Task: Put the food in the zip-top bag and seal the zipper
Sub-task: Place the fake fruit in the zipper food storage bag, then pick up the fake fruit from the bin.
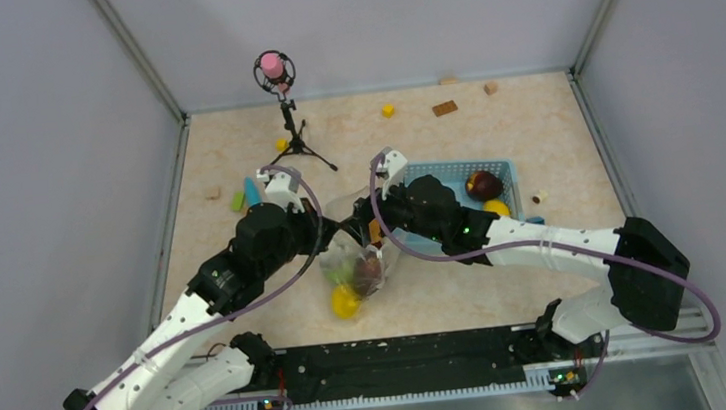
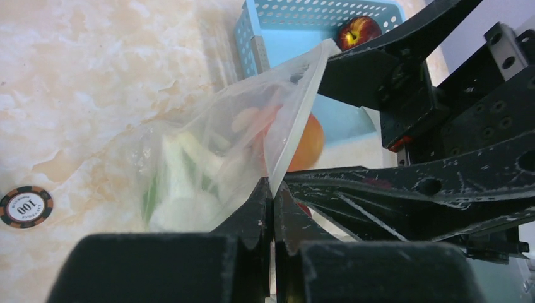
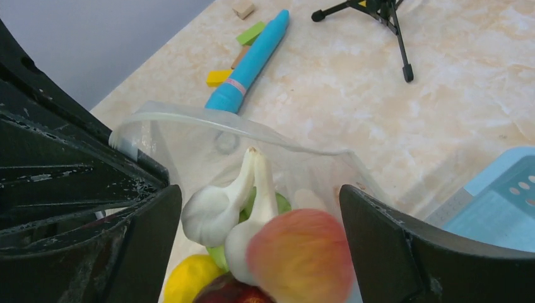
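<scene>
Since only our left jaws pinched the zip-top bag (image 2: 208, 148), right jaws apart, we feared the peach (image 3: 301, 259) rolling out. Mouth could sag.

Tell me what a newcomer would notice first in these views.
The bag at mid-table, bulging with fruit, grabs the eye. The left gripper pinches the edge of its mouth, while the right gripper gapes above the opening with a peach between its fingers, seemingly touching neither. To the right, the basket holds an apple.
</scene>
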